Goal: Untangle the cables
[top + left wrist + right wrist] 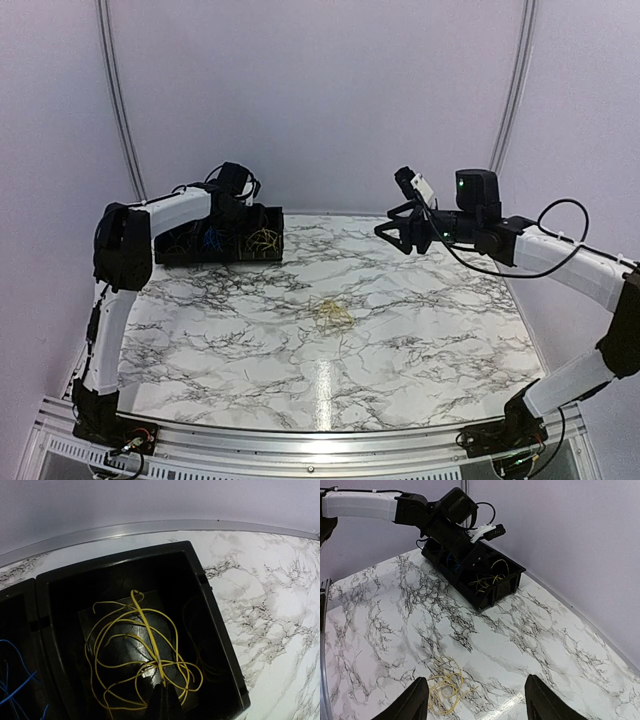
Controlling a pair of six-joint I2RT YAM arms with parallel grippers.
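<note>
A yellow cable [135, 650] lies looped in the right compartment of a black bin [220, 630]. My left gripper [164, 686] is over that compartment, shut on a strand of this cable. A blue cable [12, 685] lies in the neighbouring compartment. In the top view the left gripper [256, 225] is at the bin [272, 258] at the back left. A pale yellowish cable tangle [332, 312] lies loose mid-table and also shows in the right wrist view [445, 682]. My right gripper [395, 235] hangs high above the table, open and empty [477, 705].
The bin [495, 597] has several compartments in a row near the back wall. A metal rail [150, 527] runs along the table's back edge. The right arm's black cord [560, 240] loops above its forearm.
</note>
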